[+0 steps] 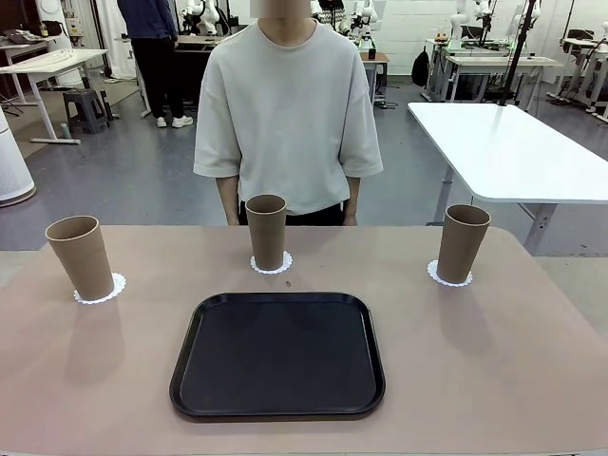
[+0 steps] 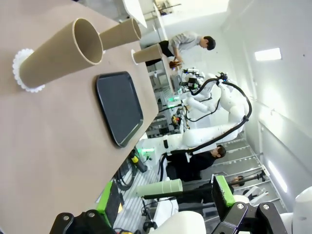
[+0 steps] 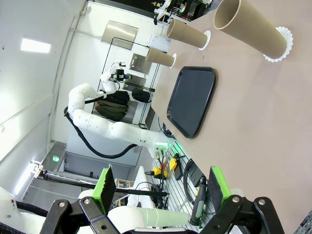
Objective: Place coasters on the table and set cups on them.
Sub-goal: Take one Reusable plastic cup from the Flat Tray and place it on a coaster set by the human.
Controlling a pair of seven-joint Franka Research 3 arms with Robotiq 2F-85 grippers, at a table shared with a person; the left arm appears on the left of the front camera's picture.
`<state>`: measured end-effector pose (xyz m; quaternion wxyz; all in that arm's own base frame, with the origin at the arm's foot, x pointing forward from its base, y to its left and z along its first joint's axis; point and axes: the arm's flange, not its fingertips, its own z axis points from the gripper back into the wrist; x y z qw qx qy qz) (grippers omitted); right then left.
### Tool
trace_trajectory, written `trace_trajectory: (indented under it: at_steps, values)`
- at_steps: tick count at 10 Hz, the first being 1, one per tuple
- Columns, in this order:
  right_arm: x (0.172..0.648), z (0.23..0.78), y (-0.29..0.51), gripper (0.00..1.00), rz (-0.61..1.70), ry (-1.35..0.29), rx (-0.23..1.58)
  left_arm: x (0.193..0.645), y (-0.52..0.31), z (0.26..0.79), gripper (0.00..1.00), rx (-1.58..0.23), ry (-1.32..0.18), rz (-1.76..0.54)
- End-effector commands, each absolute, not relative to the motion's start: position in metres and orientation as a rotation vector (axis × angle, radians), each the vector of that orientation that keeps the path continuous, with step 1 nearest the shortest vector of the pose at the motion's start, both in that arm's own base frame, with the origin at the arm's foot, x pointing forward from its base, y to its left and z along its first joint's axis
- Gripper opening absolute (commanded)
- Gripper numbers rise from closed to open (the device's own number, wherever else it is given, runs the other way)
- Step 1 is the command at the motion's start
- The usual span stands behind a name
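Three cups [image 1: 267,231] stand upright on the table [image 1: 494,361], each on its own coaster [image 1: 272,266], behind the black tray [image 1: 277,353]. We judge them light, thin-walled, easy to crush or tip: grab mid-body, gently. Left gripper [image 2: 165,200] and right gripper [image 3: 161,187] both gape wide, holding nothing, touching nothing.

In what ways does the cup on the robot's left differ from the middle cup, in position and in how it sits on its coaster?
The left cup stands nearer the robot's side of the table; the middle cup stands farther back, beyond the black tray. The left cup sits off-centre, its coaster showing mostly at one side; the middle cup's coaster shows evenly at both sides. Both are upright, tan, tapered tumblers on white lacy coasters.
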<state>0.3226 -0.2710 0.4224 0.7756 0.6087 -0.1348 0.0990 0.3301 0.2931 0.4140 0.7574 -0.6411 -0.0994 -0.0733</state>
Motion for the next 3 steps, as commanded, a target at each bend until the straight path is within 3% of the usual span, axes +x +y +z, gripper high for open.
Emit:
trace_trajectory:
  at_steps: [1, 3]
  values:
    - [0.3229, 0.4248, -0.2701, 1.00, 0.201, -0.281, 1.319, 0.3281, 0.2958, 0.4155, 1.00, -1.401, -0.221, -0.160]
    - [0.3229, 0.4248, -0.2701, 1.00, 0.201, -0.281, 1.319, 0.3281, 0.2958, 0.4155, 1.00, -1.401, -0.221, -0.160]
